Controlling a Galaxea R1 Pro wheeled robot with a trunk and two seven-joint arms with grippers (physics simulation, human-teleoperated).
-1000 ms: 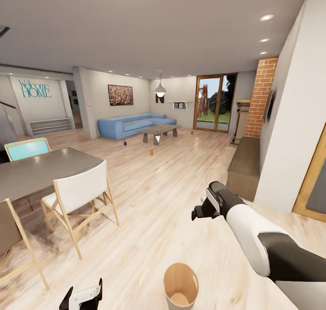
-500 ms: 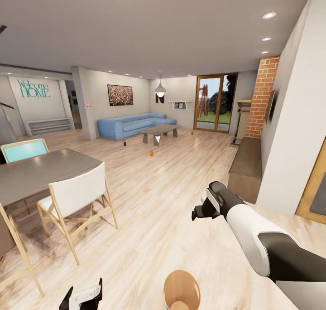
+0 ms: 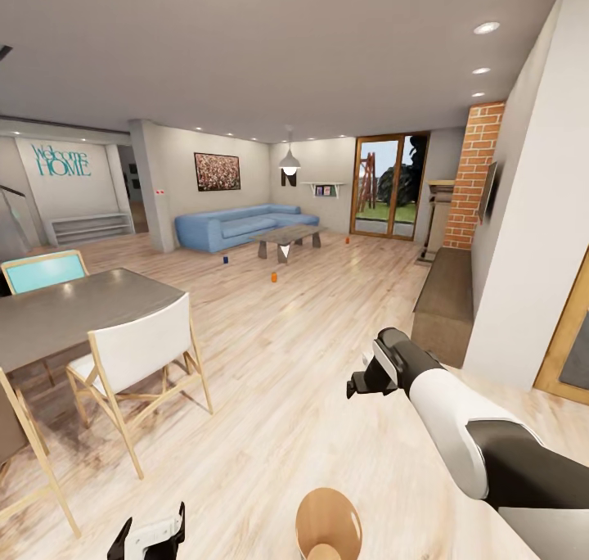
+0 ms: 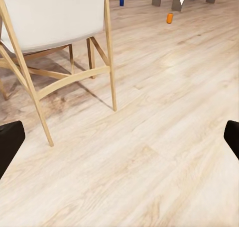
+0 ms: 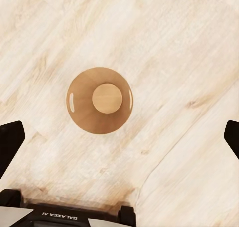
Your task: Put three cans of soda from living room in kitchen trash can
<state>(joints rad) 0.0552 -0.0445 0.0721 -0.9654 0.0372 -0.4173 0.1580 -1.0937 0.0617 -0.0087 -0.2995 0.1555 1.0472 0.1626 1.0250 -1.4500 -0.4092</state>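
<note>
right end effector (image 5: 119,137) wide open above tash can (image 5: 79,112).

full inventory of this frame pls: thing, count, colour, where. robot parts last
soda cans: 3; two orange, one dark blue; on floor around the low table
trash can: 1, copper-brown, tan inside; floor, directly before robot, empty
sofa: 1, blue; far wall
low table: 1, grey-topped; before sofa
dining table: 1, grey; left
chairs: white, teal; at dining table
brick column: 1, red; right
glass doors: wood-framed; far end
left end effector: open, empty
right end effector: open, above trash can
</note>
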